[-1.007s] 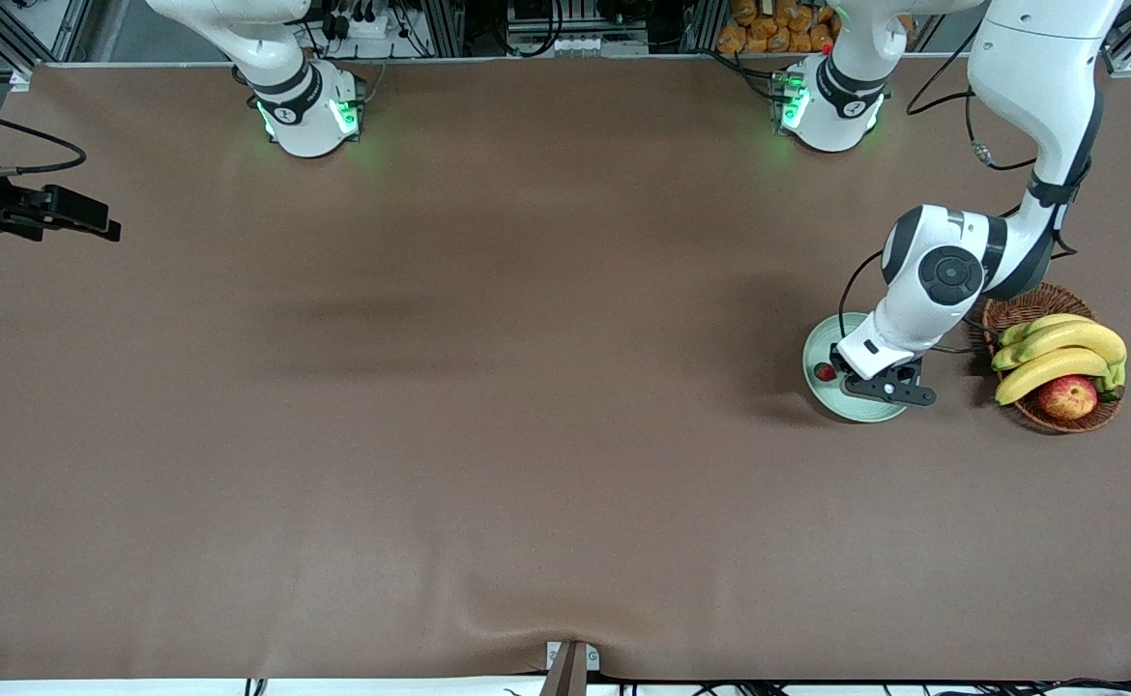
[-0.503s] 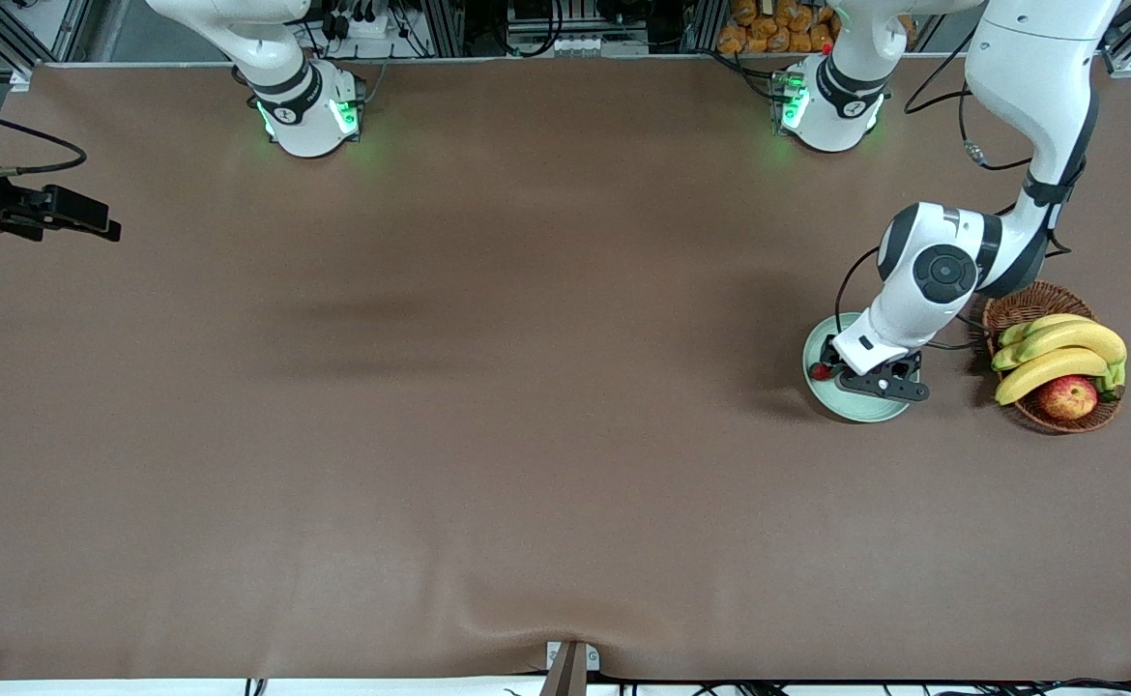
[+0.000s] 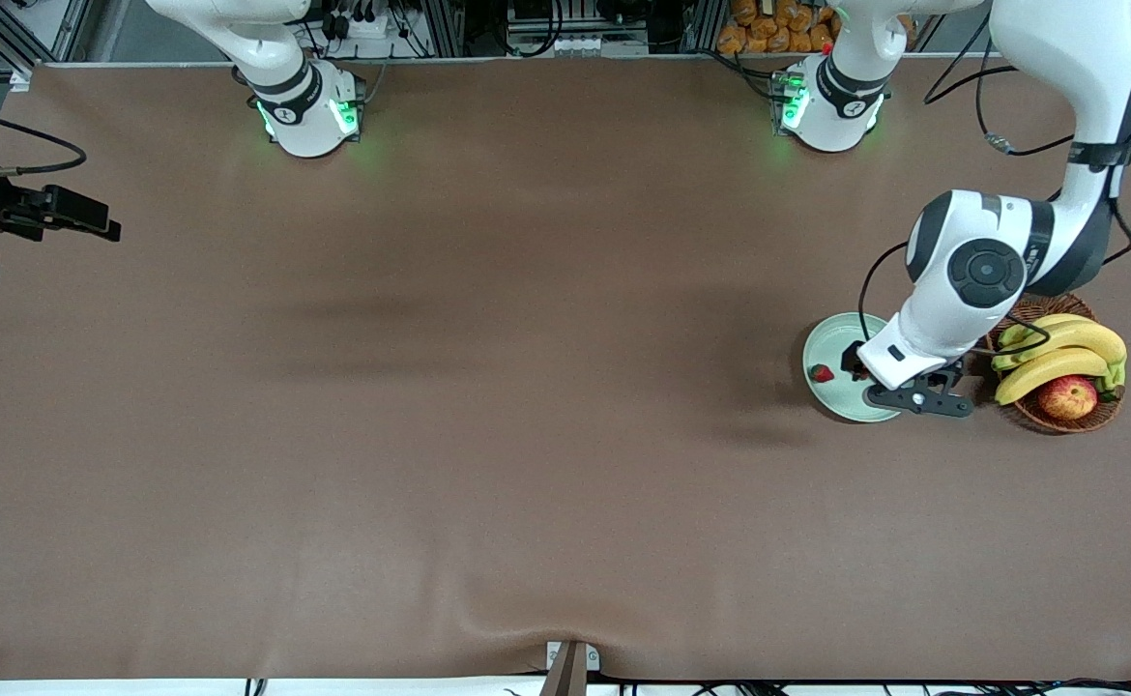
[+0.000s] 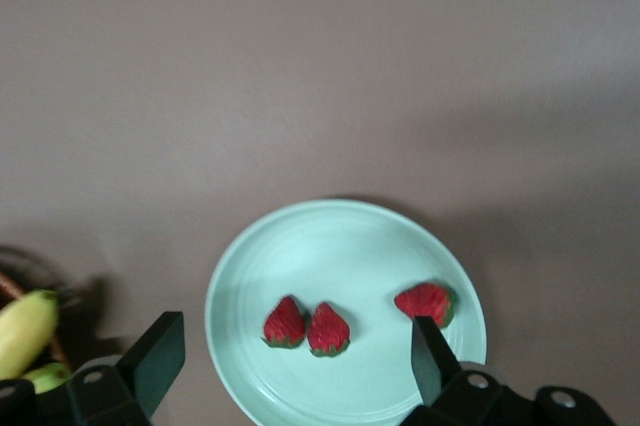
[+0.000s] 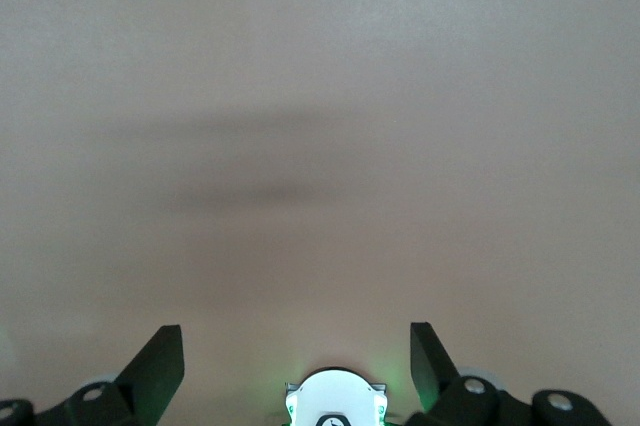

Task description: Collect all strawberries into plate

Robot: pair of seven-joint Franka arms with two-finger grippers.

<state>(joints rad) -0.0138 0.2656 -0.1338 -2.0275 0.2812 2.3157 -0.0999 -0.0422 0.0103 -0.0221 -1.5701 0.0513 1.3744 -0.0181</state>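
The pale mint-green plate (image 4: 250, 276) (image 3: 831, 340) sits near the left arm's end of the table. Three strawberries lie in it: two side by side (image 4: 284, 323) (image 4: 328, 330) and a third (image 4: 425, 302) a little apart near the rim. The front view shows only one strawberry (image 3: 822, 373); the left hand hides the rest. My left gripper (image 4: 295, 358) (image 3: 873, 375) hovers open over the plate's basket side and holds nothing. My right gripper (image 5: 295, 351) waits open and empty above bare table at the right arm's end.
A brown wicker basket (image 3: 1034, 307) with bananas (image 3: 1058, 353) and a red-yellow apple (image 3: 1067, 396) stands right beside the plate, toward the left arm's end. A banana tip (image 4: 22, 331) shows in the left wrist view. Brown cloth covers the table.
My left gripper has opened over the plate and let go of a strawberry. The arm has since risen and shifted toward the basket. The right arm has not moved.
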